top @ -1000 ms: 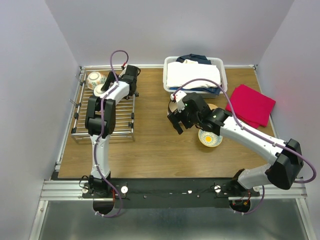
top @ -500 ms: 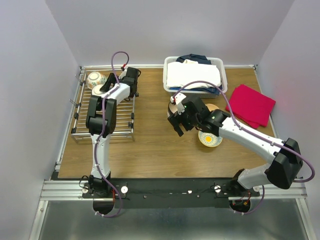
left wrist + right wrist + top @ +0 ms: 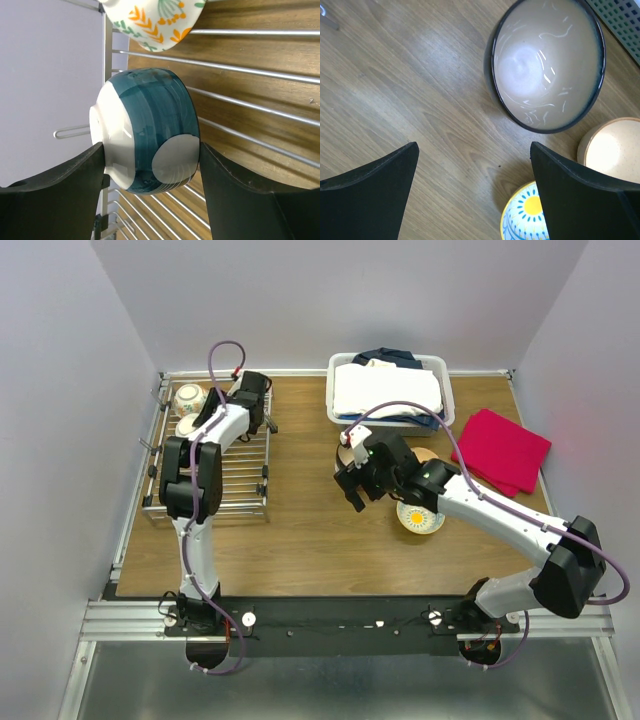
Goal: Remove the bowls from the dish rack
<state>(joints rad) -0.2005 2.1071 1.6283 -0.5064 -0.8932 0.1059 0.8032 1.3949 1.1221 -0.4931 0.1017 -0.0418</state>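
The silver wire dish rack [image 3: 240, 480] lies at the left of the table. On its far left end sit a floral bowl [image 3: 188, 397] [image 3: 155, 20] and, upside down, a dark blue and white bowl [image 3: 187, 426] [image 3: 150, 130]. My left gripper [image 3: 200, 418] [image 3: 151, 146] has both fingers against this blue bowl, one at its foot and one at its rim. My right gripper [image 3: 351, 492] [image 3: 472, 147] hangs open over bare wood. Close by on the table are a dark-rimmed bowl [image 3: 345, 453] [image 3: 547, 65], a cream bowl [image 3: 425, 455] [image 3: 612, 147] and a yellow sun-patterned bowl [image 3: 420, 518] [image 3: 527, 215].
A white plastic basket [image 3: 445, 390] with folded clothes stands at the back centre. A red cloth [image 3: 500, 448] lies at the back right. Grey walls close in the table on three sides.
My left arm has shifted left over the rack's far end, and its jaws have closed in onto the blue bowl. The right arm has hardly moved.
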